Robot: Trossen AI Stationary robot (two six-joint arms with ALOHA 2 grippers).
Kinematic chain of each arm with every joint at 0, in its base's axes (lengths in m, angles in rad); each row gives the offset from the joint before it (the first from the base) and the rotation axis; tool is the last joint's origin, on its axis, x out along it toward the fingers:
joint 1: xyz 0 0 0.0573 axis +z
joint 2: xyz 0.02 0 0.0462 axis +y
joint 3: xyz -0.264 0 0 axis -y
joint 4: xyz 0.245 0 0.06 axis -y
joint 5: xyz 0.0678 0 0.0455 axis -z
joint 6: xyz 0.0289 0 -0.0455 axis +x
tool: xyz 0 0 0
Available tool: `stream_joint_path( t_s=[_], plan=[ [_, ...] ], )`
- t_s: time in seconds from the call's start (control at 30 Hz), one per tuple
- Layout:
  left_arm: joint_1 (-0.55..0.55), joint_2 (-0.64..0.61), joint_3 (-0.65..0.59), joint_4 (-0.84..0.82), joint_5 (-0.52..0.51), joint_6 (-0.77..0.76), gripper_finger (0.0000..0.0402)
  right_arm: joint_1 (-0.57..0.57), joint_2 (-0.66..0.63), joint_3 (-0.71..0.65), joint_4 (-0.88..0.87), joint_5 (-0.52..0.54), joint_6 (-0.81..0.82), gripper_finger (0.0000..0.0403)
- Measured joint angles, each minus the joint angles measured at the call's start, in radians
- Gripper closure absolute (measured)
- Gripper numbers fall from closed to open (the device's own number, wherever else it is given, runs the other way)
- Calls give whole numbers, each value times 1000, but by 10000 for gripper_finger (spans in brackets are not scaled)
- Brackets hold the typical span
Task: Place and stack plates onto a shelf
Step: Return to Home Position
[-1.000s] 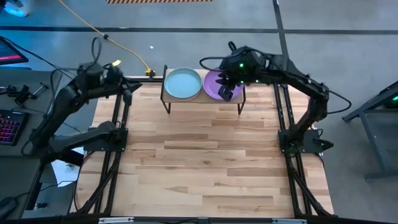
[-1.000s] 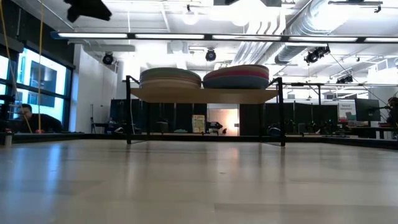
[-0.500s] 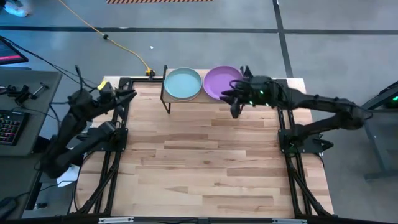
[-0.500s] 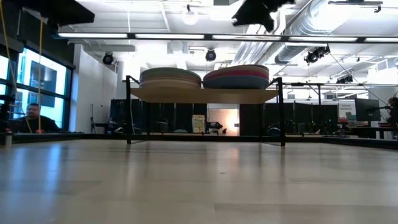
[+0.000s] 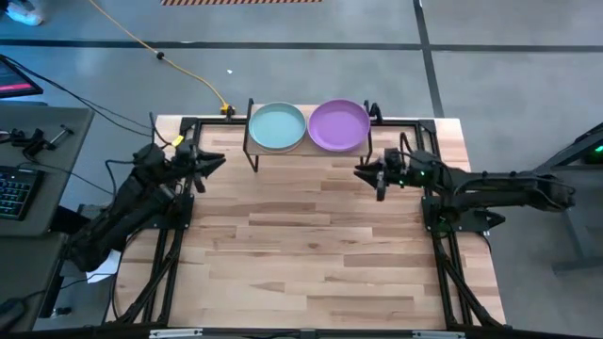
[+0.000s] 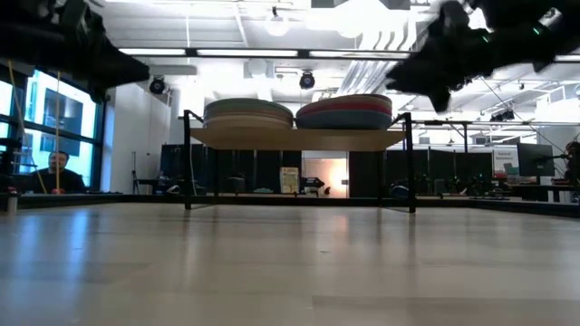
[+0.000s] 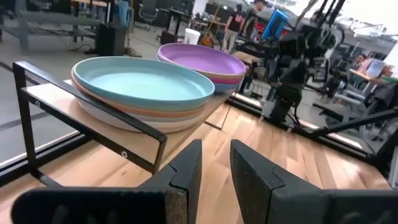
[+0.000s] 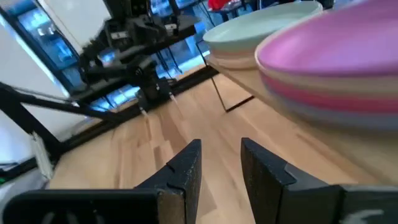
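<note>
The shelf [image 5: 308, 148] stands at the table's far edge on thin black legs. Two stacks of plates rest on its board. The left stack is topped by a teal plate [image 5: 278, 126] and the right stack by a purple plate [image 5: 338, 125]. In the low view both stacks [image 6: 248, 113] [image 6: 344, 110] sit side by side on the board [image 6: 299, 138]. My left gripper [image 5: 215, 162] hovers left of the shelf and nearer me, narrowly open and empty. My right gripper [image 5: 363, 172] hovers in front of the shelf's right end, also narrowly open and empty.
Bare plank tabletop [image 5: 311, 245] spreads in front of the shelf. Black arm frames run along the table's left [image 5: 174, 235] and right [image 5: 438, 235] sides. A yellow cable [image 5: 188, 71] lies on the floor beyond the far edge. A desk with a keyboard [image 5: 14, 188] stands to the left.
My right gripper has drawn back from over the purple plate's near rim toward the table's near edge and has come down. My left gripper has also moved toward the near edge and slightly right, coming lower. Both plate stacks have stayed in place.
</note>
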Motion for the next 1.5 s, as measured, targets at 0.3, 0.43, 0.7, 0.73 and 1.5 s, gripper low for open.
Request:
stream_joint_path(
  t_s=[0.3, 0.43, 0.7, 0.73, 1.5],
  plan=[
    [0, 0, -139, 167, 34, 3, 343, 0, -156, -225, 168, -19, -71, 309],
    [0, 0, -191, 200, 12, 16, 352, 0, -199, -291, 166, -33, -109, 309],
    [0, 12, -249, 326, -24, 157, 366, 0, -230, -348, 82, -52, -140, 309],
    [-1, 16, -253, 333, -34, 174, 366, 0, -232, -348, 79, -52, -154, 309],
    [0, 68, -252, 333, -80, 75, 367, -2, -231, -349, -63, -47, -168, 309]
  ],
)
